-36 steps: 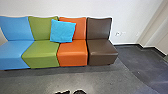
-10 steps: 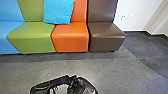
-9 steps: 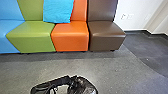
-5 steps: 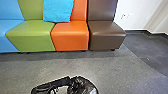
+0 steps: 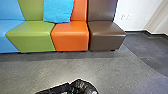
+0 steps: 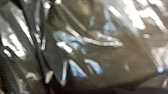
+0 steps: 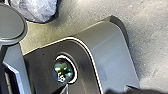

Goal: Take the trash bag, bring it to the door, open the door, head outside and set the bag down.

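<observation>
At the head view's bottom edge sits the glossy black trash bag (image 5: pixel 83 86), only its top part in sight. A dark, elongated shape (image 5: pixel 56 89) lies against its left side; it looks like part of my left arm, though its outline merges with the bag. Very close to the left wrist camera is the bag's creased, shiny black plastic (image 6: pixel 105 57). In the right wrist view, crumpled shiny plastic (image 7: pixel 37 10) shows near a corner, possibly the same bag. How either gripper stands, and whether the bag is held, I cannot tell.
A row of blue, green, orange and brown seats (image 5: pixel 107 37) stands along the wall, with a bright blue cushion (image 5: pixel 58 11) on it. Grey floor (image 5: pixel 112 70) runs in front of them. The robot's own grey base (image 7: pixel 107 50) is close to the right wrist camera.
The head camera's view has shifted toward the floor and seats since the earliest picture. Over the last second, the bag's top and the dark shape beside it have sunk slightly; the bag's outline has changed.
</observation>
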Motion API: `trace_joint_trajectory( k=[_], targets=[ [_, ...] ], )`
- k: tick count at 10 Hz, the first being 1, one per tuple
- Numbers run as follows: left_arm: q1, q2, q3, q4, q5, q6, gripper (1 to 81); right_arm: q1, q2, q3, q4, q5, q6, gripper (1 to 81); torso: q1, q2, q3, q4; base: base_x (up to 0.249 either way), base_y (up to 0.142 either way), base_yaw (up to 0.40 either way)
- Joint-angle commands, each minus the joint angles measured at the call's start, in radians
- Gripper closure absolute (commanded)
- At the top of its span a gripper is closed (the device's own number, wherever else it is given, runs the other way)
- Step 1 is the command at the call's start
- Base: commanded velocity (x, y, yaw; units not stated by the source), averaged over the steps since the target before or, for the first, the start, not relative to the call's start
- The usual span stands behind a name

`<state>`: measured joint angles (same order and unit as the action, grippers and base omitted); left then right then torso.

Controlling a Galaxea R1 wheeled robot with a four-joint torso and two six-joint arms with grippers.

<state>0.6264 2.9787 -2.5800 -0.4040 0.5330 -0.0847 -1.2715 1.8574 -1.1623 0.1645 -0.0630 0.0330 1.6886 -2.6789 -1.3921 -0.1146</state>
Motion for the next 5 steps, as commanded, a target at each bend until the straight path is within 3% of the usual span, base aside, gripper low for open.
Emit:
trace_joint_trajectory(
  k=[1, 5],
  targets=[
    [0.025, 0.0, 0.001, 0.024, 0.038, -0.004, 1.0, 0.03, -0.061, 0.024, 0.012, -0.075, -0.002, 1.0, 0.0, 0.0, 0.0, 0.0, 0.0, 0.0, 0.0],
    [0.062, -0.023, -0.017, 0.021, 0.021, -0.004, 1.0, 0.027, -0.059, 0.027, 0.012, -0.063, -0.002, 1.0, 0.0, -0.001, 0.001, 0.0, 0.0, 0.0, 0.0]
  ],
)
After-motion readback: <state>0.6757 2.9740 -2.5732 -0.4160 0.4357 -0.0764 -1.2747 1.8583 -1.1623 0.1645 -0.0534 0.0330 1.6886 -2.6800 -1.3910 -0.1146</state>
